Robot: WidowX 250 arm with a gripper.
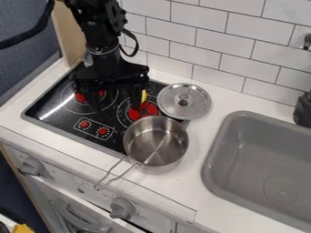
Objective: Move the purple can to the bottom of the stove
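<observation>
Rnd knob [122, 208]; blk hand [115, 105] abv glassy stove [63, 118].

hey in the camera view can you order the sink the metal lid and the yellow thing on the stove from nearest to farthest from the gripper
1. Yellow thing, beside the gripper.
2. Metal lid, at the stove's right edge.
3. Sink, farther right.

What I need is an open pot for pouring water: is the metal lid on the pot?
No, the lid lies between the pot and the tiled wall, and the pot's inside is open to view.
</observation>
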